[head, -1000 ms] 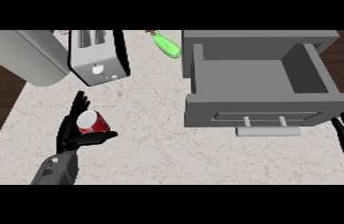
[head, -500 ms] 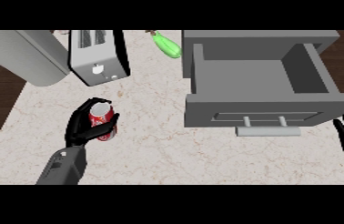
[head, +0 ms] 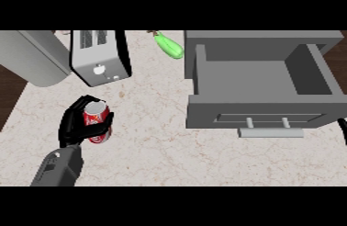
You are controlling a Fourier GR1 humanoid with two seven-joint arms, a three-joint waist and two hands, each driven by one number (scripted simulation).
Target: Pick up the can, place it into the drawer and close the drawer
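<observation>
The left robot hand point(head: 80, 126), well left of the drawer point(head: 261, 111), curls round the can point(head: 97, 115) and hides its left side and much of its lower body. The print on the red label is too small to read. Up and left of the drawer, the toaster point(head: 100, 59) is cut off along its top. The big grey thing point(head: 30, 55) beyond it runs off the left and top edges, so what it is cannot be told. The green thing point(head: 169, 46) by the drawer's back left corner loses its upper end. Right of the drawer's front, the right robot hand point(head: 342, 128) shows only as a black sliver.
</observation>
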